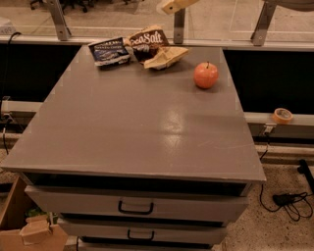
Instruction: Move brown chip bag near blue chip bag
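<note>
The brown chip bag (153,48), dark brown and cream with white "Sea Salt" lettering, lies crinkled at the far edge of the grey table (142,122). The blue chip bag (109,51), small and flat, lies right beside it on its left, their edges nearly touching. My gripper (172,5) shows only as a cream tip at the top edge of the camera view, raised well above and behind the brown bag, holding nothing that I can see.
A red apple (206,75) stands on the table to the right of the bags. A tape roll (283,115) lies on a ledge at the right. Drawers are below the tabletop, cables on the floor at right, cardboard at lower left.
</note>
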